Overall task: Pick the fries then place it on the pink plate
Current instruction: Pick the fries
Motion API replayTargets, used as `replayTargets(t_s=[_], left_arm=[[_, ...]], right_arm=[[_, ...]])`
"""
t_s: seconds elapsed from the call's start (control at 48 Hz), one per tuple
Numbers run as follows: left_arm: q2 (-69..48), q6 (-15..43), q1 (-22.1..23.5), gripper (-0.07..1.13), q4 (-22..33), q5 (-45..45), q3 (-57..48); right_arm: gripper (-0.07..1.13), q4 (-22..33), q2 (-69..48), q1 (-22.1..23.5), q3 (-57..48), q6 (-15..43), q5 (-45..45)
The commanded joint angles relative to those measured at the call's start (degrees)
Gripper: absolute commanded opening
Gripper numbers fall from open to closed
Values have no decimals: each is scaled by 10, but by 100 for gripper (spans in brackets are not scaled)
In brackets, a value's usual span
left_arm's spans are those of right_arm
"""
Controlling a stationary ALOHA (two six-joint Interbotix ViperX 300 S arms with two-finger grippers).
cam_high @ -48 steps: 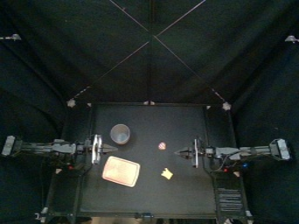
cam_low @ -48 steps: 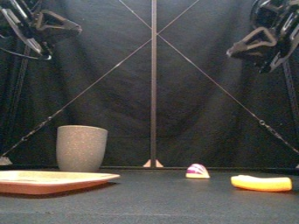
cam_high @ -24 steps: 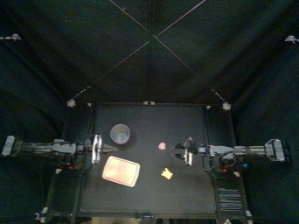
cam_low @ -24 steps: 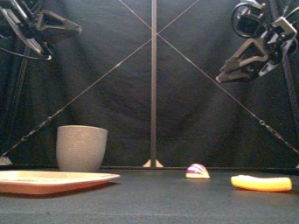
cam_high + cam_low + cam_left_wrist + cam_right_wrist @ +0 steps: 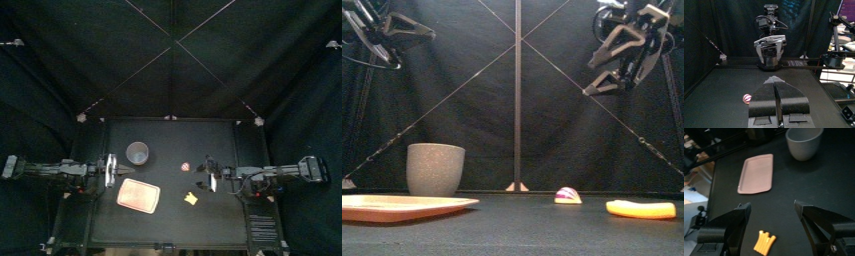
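Note:
The fries (image 5: 191,199) are a small yellow-orange toy lying on the table right of the pink plate (image 5: 139,196); in the front view the fries (image 5: 640,209) lie low at the right and the plate (image 5: 402,206) at the left. My right gripper (image 5: 205,175) hangs open high above the table, a little behind the fries. In the right wrist view the fries (image 5: 764,242) lie between its spread jaws (image 5: 771,204), with the plate (image 5: 756,173) beyond. My left gripper (image 5: 775,85) rests shut at the left side, holding nothing.
A tall grey speckled cup (image 5: 138,152) stands behind the plate, and in the front view the cup (image 5: 436,169) rises at the left. A small red and white toy (image 5: 186,167) lies mid-table, near the right gripper.
My right arm has reached inward from the right toward the table's middle and tipped its gripper downward. The left arm and the things on the table have not moved.

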State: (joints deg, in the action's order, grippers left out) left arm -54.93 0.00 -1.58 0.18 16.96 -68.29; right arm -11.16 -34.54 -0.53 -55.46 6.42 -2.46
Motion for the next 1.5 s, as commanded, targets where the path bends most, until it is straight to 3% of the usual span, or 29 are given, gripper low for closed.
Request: replayTargets(t_s=[0.021, 0.312, 0.396, 0.521, 0.646, 0.875, 1.083, 1.271, 1.5], left_arm=[[3, 1, -4, 1, 0, 4, 4], [4, 1, -8, 1, 0, 4, 0], [4, 1, -10, 1, 0, 4, -1], [4, 1, -16, 1, 0, 2, -2], [4, 1, -22, 1, -1, 2, -5], [4, 1, -27, 1, 0, 2, -11], [3, 2, -32, 1, -2, 2, -13], [4, 2, -35, 1, -1, 2, -16], [3, 2, -35, 1, 0, 2, -29]], right_arm=[[101, 23, 21, -35, 45, 4, -78], [101, 1, 142, -45, 126, 8, -352], [101, -6, 170, -40, 142, 18, -387], [101, 5, 205, -39, 163, 93, -410], [100, 75, 234, -47, 185, 199, -444], [101, 164, 272, -121, 197, 396, -406], [101, 214, 307, -155, 195, 512, -332], [101, 255, 330, -155, 188, 549, -330], [101, 249, 343, -146, 182, 548, -312]])
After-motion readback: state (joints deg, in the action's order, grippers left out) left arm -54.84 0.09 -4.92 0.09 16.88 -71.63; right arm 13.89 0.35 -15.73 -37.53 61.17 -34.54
